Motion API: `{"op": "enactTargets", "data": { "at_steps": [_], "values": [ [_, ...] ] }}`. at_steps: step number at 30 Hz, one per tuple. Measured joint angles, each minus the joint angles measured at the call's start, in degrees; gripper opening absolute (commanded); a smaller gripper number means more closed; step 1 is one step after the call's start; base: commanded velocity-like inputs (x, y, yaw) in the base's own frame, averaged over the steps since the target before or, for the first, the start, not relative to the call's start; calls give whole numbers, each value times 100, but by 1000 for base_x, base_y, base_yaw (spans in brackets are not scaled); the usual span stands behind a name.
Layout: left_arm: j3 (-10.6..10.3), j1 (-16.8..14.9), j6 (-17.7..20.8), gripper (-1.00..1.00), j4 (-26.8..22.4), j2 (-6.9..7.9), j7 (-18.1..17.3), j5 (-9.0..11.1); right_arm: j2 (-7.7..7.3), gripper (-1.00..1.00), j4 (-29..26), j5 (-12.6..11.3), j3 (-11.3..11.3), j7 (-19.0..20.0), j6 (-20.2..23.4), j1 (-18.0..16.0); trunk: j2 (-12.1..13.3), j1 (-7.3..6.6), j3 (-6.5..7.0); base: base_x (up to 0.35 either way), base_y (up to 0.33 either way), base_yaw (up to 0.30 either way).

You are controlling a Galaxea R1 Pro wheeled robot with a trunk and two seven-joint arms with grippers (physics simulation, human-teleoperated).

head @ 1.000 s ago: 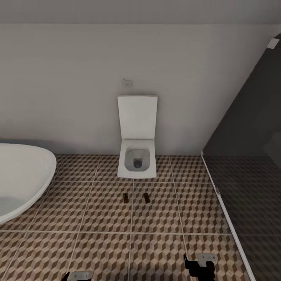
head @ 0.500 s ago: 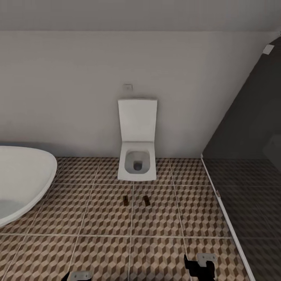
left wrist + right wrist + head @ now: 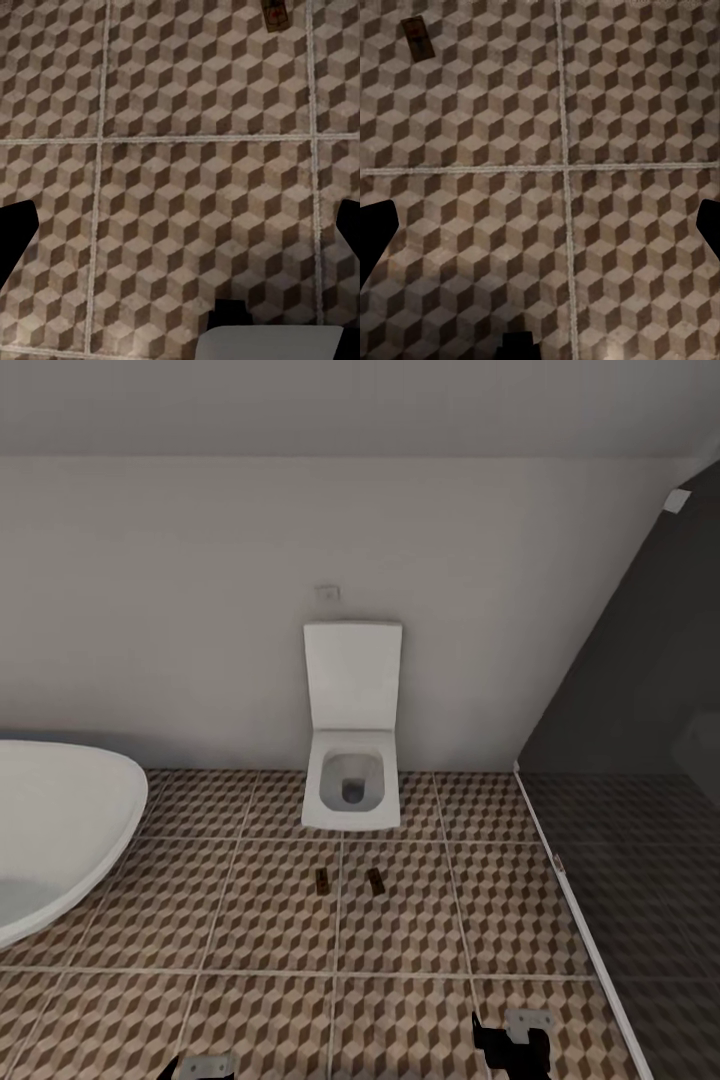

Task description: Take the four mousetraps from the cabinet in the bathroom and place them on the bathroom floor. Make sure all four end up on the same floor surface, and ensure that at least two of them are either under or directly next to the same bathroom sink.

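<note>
Two mousetraps (image 3: 322, 880) (image 3: 375, 880) flat on bathroom floor (image 3: 250, 920), 6 o'clock of toilet (image 3: 352, 785). Both claws spread wide, empty.

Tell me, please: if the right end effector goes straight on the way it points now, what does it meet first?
Most likely the bare bathroom floor. The right end effector is open and empty, aimed at the tiles. A mousetrap lies off that line, so it would probably be missed.

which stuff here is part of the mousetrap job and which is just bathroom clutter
Part of the job:
- left mousetrap
- right mousetrap
- bathroom floor, where both traps lie

Just there:
- toilet
- bathtub
- dark glass shower screen
</note>
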Motion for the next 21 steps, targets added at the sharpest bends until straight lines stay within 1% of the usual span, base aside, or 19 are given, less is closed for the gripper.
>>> {"op": "enactTargets", "data": {
  "at_steps": [21],
  "values": [
    [0,0,0,100,0,0,0,0,6,100,0,1,0,1,0,0,0,0,196,0,0,0]
  ]
}}
